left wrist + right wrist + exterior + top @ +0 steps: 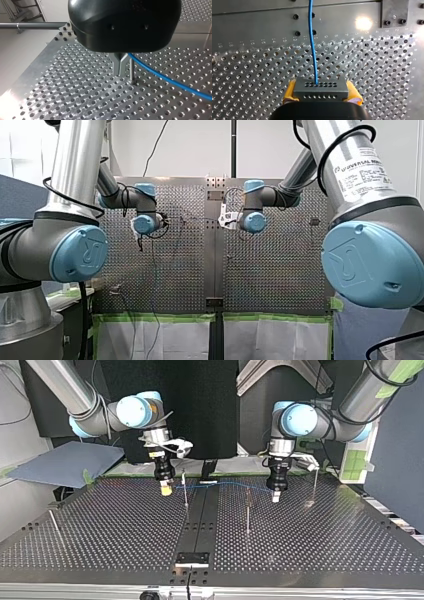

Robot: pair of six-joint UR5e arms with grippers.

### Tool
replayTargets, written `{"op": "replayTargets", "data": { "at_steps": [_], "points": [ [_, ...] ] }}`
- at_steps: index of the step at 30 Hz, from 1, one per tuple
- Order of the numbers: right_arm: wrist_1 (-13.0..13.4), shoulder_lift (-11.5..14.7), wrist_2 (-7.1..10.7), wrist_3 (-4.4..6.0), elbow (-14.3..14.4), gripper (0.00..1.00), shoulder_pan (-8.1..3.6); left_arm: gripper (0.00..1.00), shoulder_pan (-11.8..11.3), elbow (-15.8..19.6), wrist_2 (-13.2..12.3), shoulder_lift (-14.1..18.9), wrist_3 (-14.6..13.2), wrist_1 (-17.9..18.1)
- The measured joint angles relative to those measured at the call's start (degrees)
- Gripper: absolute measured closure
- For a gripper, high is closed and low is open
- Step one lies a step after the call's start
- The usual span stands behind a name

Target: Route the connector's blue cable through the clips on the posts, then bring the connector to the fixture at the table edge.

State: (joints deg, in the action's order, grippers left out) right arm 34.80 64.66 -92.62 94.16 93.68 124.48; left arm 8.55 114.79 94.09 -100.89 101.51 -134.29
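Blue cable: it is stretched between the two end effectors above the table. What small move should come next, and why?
Probably ease my left end effector sideways, to press the blue cable against the thin post beside it. The cable runs stretched to the connector held in my right end effector, and it passes close by that post; its clip is hidden, so go slowly.

The robot's right arm point(345, 150) bears the brand word "UNIVERSAL" in dark letters, with the start of a second word beside a round logo. A white label point(367, 182) below it has print too small to read. The big blue joint caps point(80, 252) near the camera carry an embossed logo. The perforated table point(374, 62) has engraved numbers along its first row of holes, readable from 14 down to 2, and the letters B, C and D along a side edge.
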Motion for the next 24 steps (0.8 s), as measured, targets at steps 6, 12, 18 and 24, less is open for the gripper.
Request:
{"op": "replayTargets", "data": {
  "at_steps": [6, 12, 18, 24],
  "points": [
    [-0.3, 0.0, 0.29, -0.52, -0.02, 1.0, -0.05, 0.98, 0.13, -0.18, -0.08, -1.34, -0.14, 0.1],
    [-0.32, -0.01, 0.32, -0.79, -0.03, 1.0, -0.07, 0.98, 0.23, -1.31, -0.15, -2.08, -0.2, 0.07],
    [-0.24, -0.16, 0.35, -0.82, -0.03, 1.0, -0.57, 0.98, 0.25, -2.16, -0.23, -2.13, -0.11, -0.17],
    [-0.39, -0.31, 0.56, -0.88, -0.03, 1.0, -1.23, 0.98, 0.12, -2.29, -0.43, -2.15, -0.09, -0.19]
  ]
}}
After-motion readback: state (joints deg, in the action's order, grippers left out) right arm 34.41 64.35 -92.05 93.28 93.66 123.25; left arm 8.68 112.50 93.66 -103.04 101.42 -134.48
